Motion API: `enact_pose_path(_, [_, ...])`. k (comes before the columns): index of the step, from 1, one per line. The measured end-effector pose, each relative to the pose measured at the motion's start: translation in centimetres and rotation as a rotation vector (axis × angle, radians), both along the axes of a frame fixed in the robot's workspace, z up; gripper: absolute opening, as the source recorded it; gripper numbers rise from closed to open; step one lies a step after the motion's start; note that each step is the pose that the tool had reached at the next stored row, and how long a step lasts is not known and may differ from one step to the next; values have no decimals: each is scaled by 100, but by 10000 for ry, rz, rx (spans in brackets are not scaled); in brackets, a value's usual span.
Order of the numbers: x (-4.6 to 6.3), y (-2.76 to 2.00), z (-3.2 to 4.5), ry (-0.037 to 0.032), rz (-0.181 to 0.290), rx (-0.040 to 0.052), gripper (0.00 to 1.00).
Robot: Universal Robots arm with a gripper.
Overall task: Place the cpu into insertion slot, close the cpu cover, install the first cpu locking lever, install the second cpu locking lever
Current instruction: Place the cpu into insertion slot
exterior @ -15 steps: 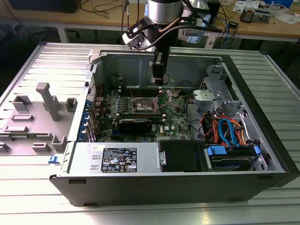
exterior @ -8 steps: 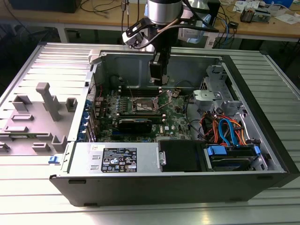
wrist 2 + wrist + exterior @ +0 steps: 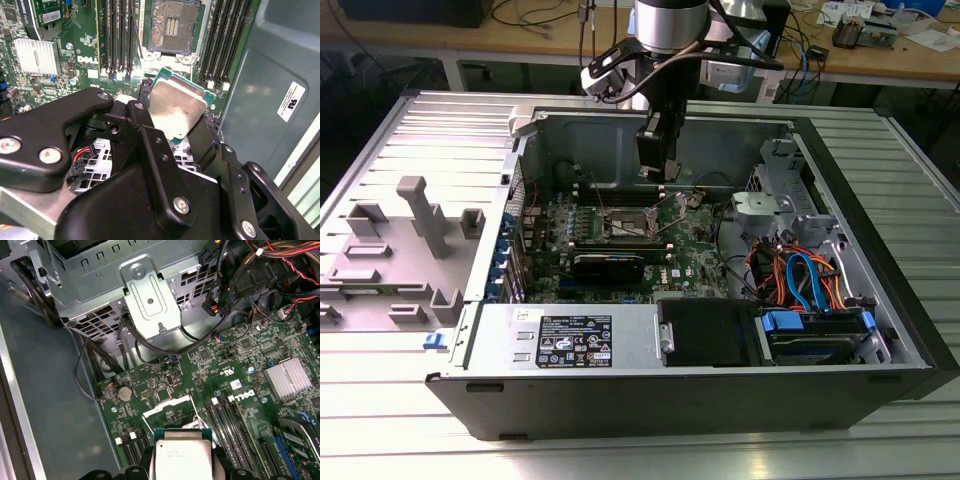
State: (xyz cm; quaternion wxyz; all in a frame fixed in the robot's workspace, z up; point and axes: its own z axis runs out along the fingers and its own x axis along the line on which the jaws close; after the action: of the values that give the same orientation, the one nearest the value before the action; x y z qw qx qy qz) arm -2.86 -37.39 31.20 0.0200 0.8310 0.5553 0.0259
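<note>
Silvery-grey cpu point(image 3: 177, 106), green motherboard point(image 3: 85, 47), black tool point(image 3: 172, 137).

Labels and markings
White label point(image 3: 575, 340) on the power-supply housing point(image 3: 500, 345), well apart from the gripper point(image 3: 660, 172); white sticker point(image 3: 291, 101) on the chassis wall point(image 3: 260, 60) beside it.

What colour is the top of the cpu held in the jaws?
The cpu top is silvery-grey, green-rimmed; second wrist view shows it best.

Arm point(image 3: 668, 28) points down, claw point(image 3: 662, 172) half open around the cpu.
</note>
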Motion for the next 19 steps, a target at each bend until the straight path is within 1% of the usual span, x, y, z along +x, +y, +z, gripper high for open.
enact_pose_path(2, [0,0,0,0,36,-1,55])
enact_pose_path(3, [0,0,-2,-2,170,1,55])
enact_pose_path(4, [-1,0,-3,-1,458,1,55])
enact_pose_path(6, [-1,0,-4,-1,822,1,55])
enact_pose_path(12, [-1,0,-23,0,2797,-1,55])
enact_pose_path(15, [-6,0,-26,-1,3277,-1,55])
enact_pose_path(19, [-7,0,-26,-1,3327,-1,55])
